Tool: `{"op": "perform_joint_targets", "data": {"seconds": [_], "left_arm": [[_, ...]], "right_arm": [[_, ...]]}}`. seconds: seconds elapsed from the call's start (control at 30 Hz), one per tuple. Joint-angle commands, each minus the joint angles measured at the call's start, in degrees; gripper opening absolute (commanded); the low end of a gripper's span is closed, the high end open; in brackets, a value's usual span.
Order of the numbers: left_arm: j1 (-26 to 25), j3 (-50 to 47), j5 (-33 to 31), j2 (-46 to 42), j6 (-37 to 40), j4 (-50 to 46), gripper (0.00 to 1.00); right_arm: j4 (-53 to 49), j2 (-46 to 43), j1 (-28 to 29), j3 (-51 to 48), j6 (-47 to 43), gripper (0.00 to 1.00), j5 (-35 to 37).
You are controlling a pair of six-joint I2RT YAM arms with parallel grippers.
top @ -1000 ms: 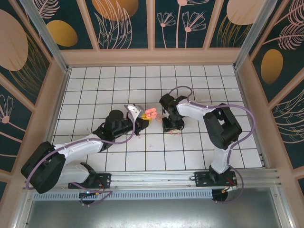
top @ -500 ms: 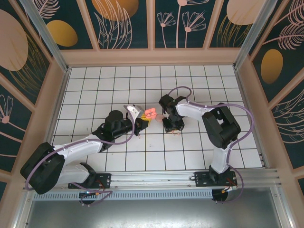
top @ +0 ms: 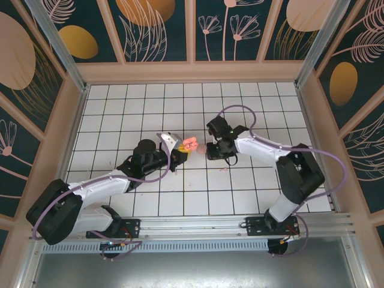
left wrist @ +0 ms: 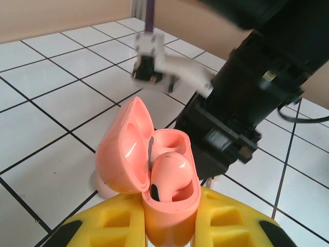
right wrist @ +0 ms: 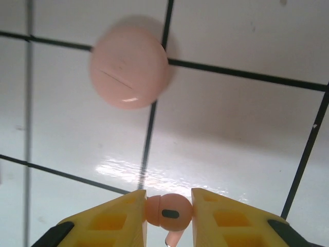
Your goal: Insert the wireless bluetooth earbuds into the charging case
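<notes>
Left wrist | left gripper (left wrist: 169,222) clamps the open charging case (left wrist: 154,170) near the table's (top: 120,108) middle, far from every edge | one earbud (left wrist: 167,177) seated inside | right gripper (right wrist: 167,216) pinches second earbud (right wrist: 168,211) close by | one insertion left, by my read

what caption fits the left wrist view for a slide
open charging case clamped in the left jaws, one earbud seated inside
</notes>
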Motion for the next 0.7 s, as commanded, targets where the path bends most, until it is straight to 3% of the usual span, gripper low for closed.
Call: {"op": "perform_joint_targets", "data": {"seconds": [0.0,0.27,0.67], "left_arm": [[-0.4,0.6,1.7,1.6,-0.6,2.8,0.07],[-0.4,1.8,5.2,5.9,-1.1,7.2,0.07],[-0.4,2.6,12.8,9.6,-1.4,13.4,0.07]], "right_arm": [[7.0,-5.7,0.0,-2.7,3.3,0.25,1.4],[15.9,-16.7,-0.1,-8.1,2.8,0.25,0.8],[25.2,-25.6,1.3,-10.8,-1.3,0.25,-4.4]]}}
